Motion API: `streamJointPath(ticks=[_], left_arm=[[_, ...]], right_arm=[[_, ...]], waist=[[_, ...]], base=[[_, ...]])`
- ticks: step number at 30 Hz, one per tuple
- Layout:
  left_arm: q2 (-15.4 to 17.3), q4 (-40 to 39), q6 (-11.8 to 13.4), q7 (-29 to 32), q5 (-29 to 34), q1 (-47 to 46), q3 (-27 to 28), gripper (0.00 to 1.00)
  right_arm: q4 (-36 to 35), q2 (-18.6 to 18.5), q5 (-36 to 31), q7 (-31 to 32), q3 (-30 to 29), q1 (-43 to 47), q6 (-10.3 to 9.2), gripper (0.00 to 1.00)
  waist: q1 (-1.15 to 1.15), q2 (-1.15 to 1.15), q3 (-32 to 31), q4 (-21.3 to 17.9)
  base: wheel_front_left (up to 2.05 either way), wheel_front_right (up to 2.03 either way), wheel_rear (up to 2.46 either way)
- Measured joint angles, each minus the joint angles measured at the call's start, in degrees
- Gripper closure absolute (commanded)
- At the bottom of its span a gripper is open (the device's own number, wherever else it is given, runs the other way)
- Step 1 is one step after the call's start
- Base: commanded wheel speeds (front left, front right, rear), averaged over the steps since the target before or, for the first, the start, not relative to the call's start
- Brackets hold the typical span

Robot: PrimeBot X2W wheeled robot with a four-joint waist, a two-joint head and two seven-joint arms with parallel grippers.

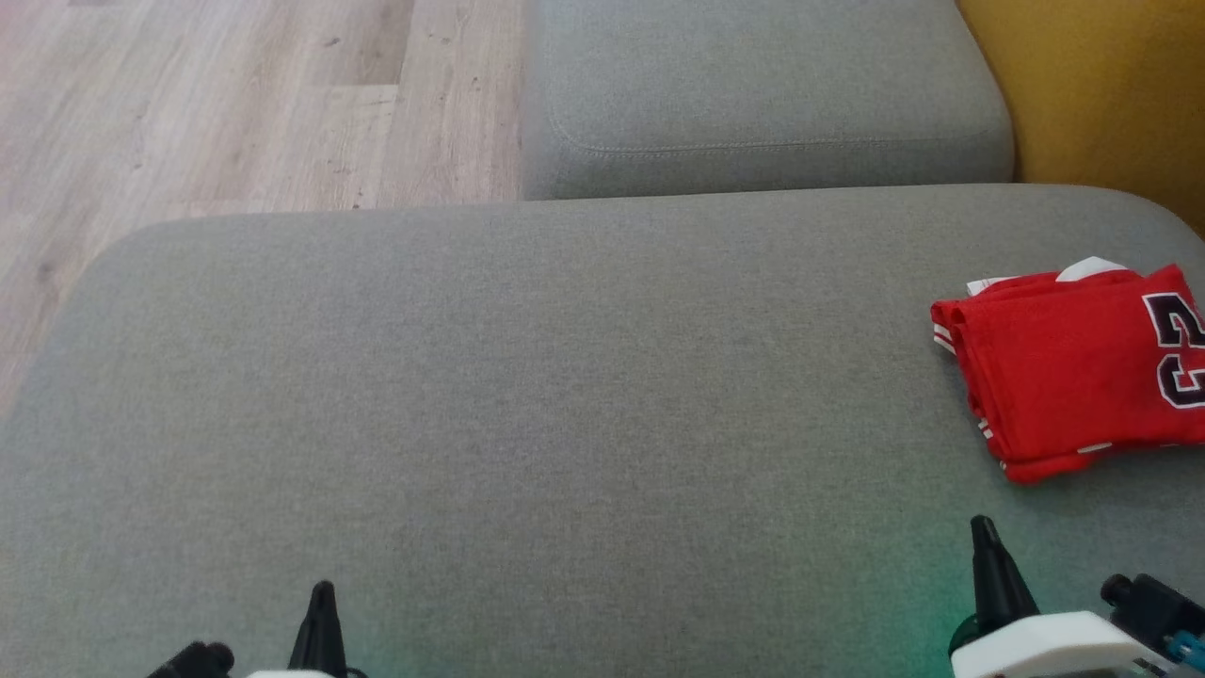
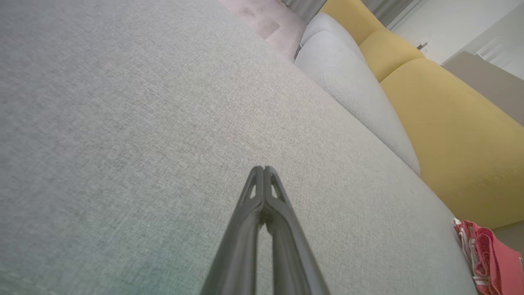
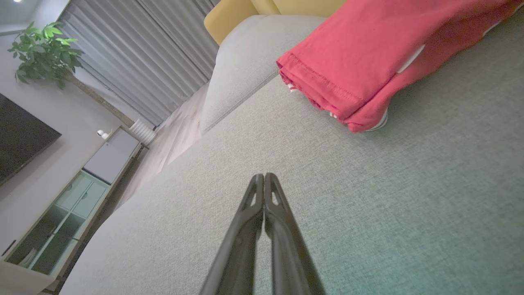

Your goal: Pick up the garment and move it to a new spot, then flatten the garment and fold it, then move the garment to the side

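Grey sofa cushion (image 1: 527, 395) carries the folded red garment (image 1: 1054, 377) at the frame's right edge — apparently its set-aside position. Left claw (image 1: 323, 591) and right claw (image 1: 982, 527) — both closed, empty — sit low in frame, clear of it.

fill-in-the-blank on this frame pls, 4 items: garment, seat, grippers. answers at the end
1. The folded garment is coloured ____.
2. It lies on the grey cushion, toward the robot's ____ side.
3. The left gripper and the right gripper hold nothing, and the fingers of both are ____, not open.
4. The sofa back past the garment is coloured ____.

Missing words: red; right; shut; yellow
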Motion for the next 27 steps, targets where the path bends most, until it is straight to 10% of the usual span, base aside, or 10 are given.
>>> streamJointPath(ticks=[27], left_arm=[[-2.74,-0.01,-3.54,4.00,-11.60,-3.17,7.13,1.00]], right_arm=[[-0.56,0.00,17.00,3.02,-2.18,-3.00,0.00,1.00]], waist=[[0.00,0.00,1.38,-0.75]], base=[[0.00,0.00,0.00]])
